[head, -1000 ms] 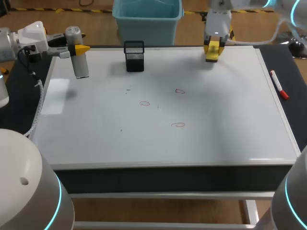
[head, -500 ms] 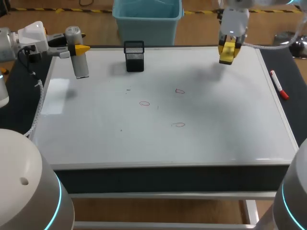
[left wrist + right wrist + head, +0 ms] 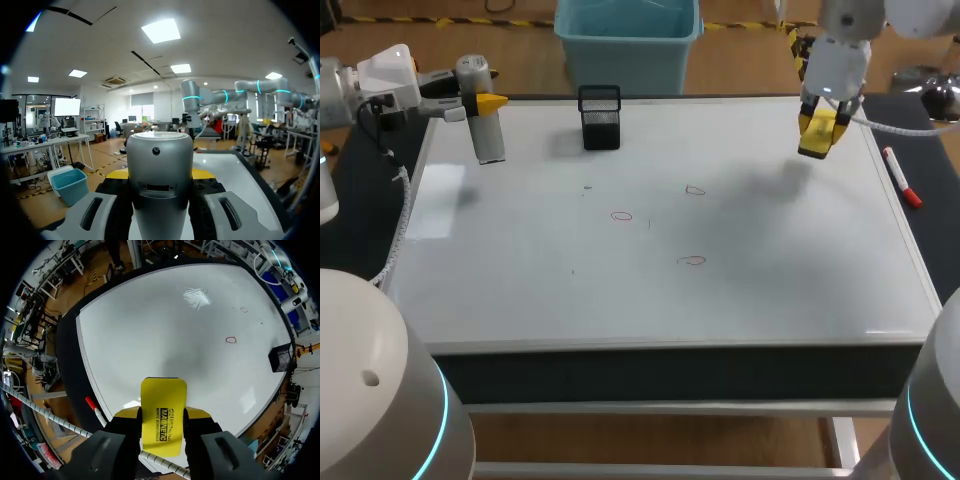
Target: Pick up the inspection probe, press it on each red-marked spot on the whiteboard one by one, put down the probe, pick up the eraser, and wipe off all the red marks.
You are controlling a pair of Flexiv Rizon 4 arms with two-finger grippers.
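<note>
My right gripper (image 3: 818,135) is clamped on the yellow eraser (image 3: 163,410), hanging over the whiteboard's (image 3: 520,260) far right corner. My left gripper (image 3: 483,102) grips the probe (image 3: 160,170) at the far left edge. If the eraser lands tilted, I expect only one edge to wipe, smearing the faint red marks (image 3: 622,215). The probe's tip is hidden, and my right wrist view shows only two marks.

The left gripper (image 3: 488,103) hung over the far left corner of the whiteboard (image 3: 770,280), clamped on the probe (image 3: 486,135). The right gripper (image 3: 820,128) pointed down above the board's far right part, gripping the eraser (image 3: 815,143).
</note>
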